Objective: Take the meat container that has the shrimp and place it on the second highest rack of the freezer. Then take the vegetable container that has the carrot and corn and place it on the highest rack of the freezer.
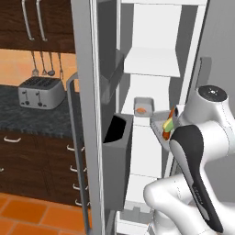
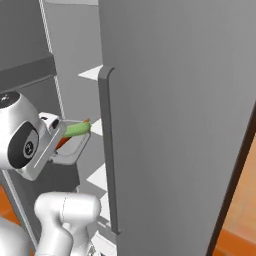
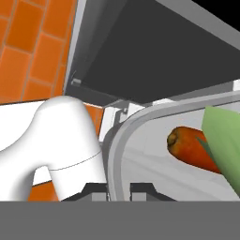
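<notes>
The freezer (image 1: pixel 151 64) stands open, its door (image 1: pixel 89 114) swung to the left with dark bins on its inside. A small tray with the shrimp (image 1: pixel 142 110) sits on a white shelf (image 1: pixel 149 120) deep in the interior, so the first step looks done, though I cannot tell for certain which rack that is. The step in hand is the second one: the gripper (image 3: pixel 119 190) is clamped on the rim of the vegetable container (image 1: pixel 160 126), held in the air at the freezer's mouth, near the level of the shrimp shelf. The highest rack (image 1: pixel 153 62) is well above it, so the next move calls for a lift, then a push inward. The corn (image 2: pixel 77 130) lies across the carrot (image 3: pixel 190 149), angling up toward the interior.
</notes>
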